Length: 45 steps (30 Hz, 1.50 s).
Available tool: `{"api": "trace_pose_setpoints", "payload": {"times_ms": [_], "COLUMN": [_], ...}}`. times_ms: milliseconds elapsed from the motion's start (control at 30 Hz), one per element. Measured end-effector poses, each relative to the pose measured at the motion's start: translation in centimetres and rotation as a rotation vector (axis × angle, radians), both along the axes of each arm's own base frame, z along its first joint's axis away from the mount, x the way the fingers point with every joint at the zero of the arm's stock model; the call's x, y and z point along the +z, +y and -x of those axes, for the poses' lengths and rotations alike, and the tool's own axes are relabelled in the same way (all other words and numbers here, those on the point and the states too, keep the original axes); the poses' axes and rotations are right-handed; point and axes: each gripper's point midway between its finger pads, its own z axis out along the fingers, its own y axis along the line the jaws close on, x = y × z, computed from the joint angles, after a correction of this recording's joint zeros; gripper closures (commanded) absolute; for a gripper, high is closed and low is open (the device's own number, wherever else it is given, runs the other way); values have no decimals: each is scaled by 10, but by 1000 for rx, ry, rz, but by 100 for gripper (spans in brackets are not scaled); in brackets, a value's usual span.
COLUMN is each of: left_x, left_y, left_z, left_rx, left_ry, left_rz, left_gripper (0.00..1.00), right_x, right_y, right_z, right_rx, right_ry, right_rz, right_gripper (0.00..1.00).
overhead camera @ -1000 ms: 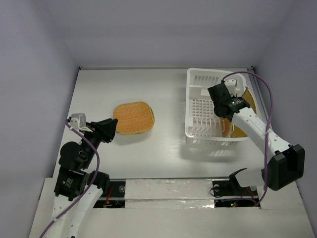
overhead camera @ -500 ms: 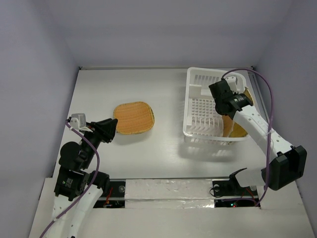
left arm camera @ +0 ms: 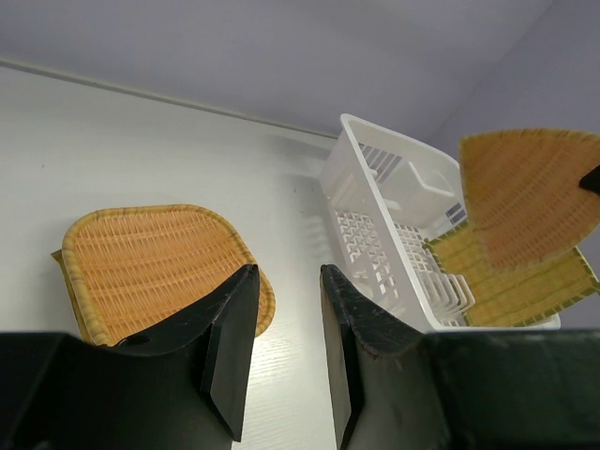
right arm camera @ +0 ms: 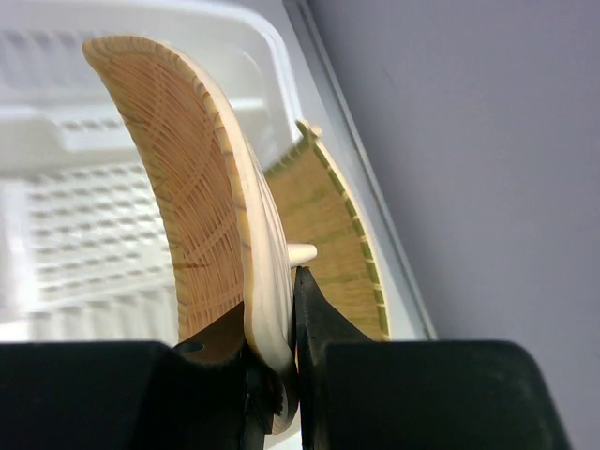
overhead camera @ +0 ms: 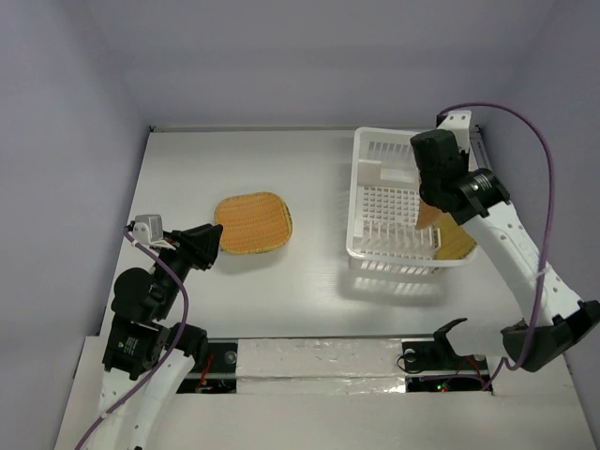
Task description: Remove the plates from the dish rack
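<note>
Plates, thin orange-tan woven squares with rounded corners, sit in three places. Nearest, a stack (overhead camera: 253, 222) lies flat on the white counter (overhead camera: 319, 178) just beyond the left hand (left arm camera: 286, 281), whose fingers stand a narrow gap apart with nothing between them. Farther off, one plate (right arm camera: 211, 187) is pinched by an edge in the tightly closed right hand (right arm camera: 281, 309) and held up above the white slotted plastic dish rack (overhead camera: 394, 258). Behind it a greener-edged plate (right arm camera: 333, 225) leans at the rack's right end; whether it sits wholly inside I cannot tell. The step in hand looks like carrying the lifted plate across to the stack. To do it well, the right arm should probably bring the plate's lowest corner clear of the rack's wall before swinging left, since a catch could drag the light rack. An edge grip lets a thin plate swing, so a slow move and a low, flat release onto the stack seem wise.
</note>
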Motion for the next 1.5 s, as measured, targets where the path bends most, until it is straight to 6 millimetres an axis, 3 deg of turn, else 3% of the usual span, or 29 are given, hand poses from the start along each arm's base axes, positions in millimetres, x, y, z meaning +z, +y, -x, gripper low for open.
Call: {"api": "trace_pose_setpoints", "payload": {"times_ms": [167,333,467,700,867,1100,1300,1500], "left_x": [0,0,0,-2,-3,-3,-3,-3], "left_y": [0,0,0,0,-1,-1,-1,-1], "left_z": [0,0,0,-2,-2,-3,-3,-3], "left_rx": [0,0,0,1,1,2,2,2], "left_ry": [0,0,1,10,13,14,14,14], "left_rz": [0,0,0,-3,-4,-4,-4,-4], "left_gripper": [70,70,70,70,70,70,70,70], "right_x": [46,60,32,-37,-68,-113,-145,-166], "right_y": [35,87,152,274,335,382,404,413], "right_z": [12,8,-7,-23,-23,-29,-37,-39], "right_rx": [130,304,478,691,771,756,714,693], "right_ry": [-192,-322,-318,-114,4,128,201,249], "right_rz": [-162,-406,-646,-976,-1145,-1285,-1339,-1363], "right_gripper": [100,100,100,100,100,100,100,95]}}
